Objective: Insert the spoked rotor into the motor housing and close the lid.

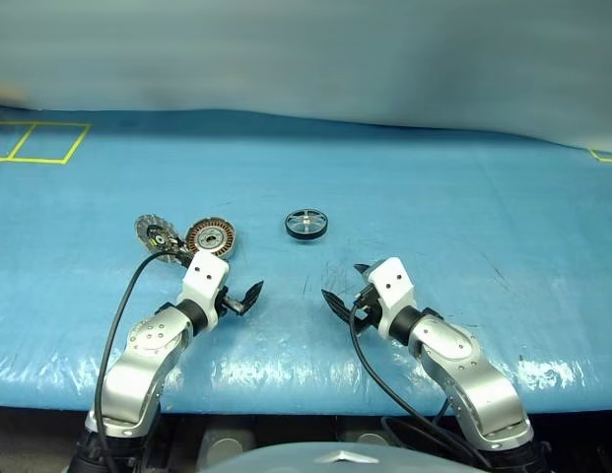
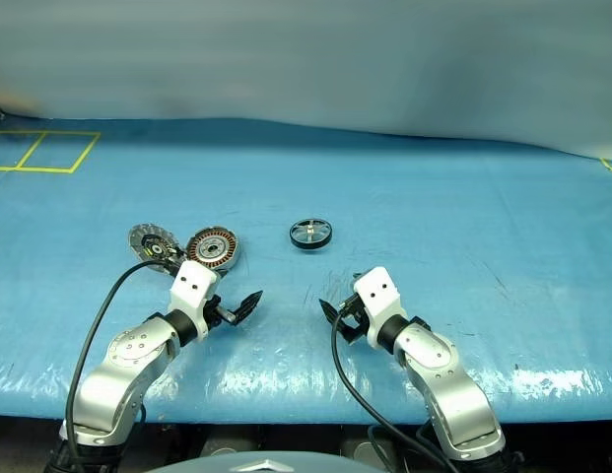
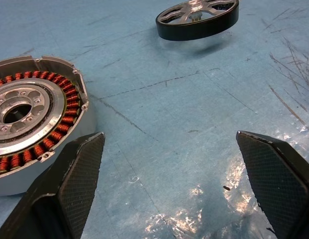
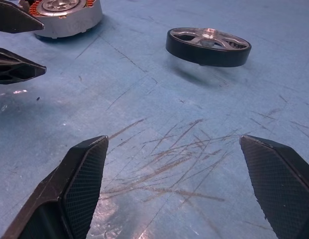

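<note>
Both grippers' jaws spread, empty — spoked rotor (image 1: 306, 224) unlabelled; motor housing (image 1: 210, 237) likewise.

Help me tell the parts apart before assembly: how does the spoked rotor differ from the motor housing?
The spoked rotor is a black ring with thin pale spokes; the motor housing is a grey cup ringed with copper-brown windings. The rotor lies alone in the middle of the blue table; the housing lies further left, joined to the open lid. Both are round and similar in width.
</note>
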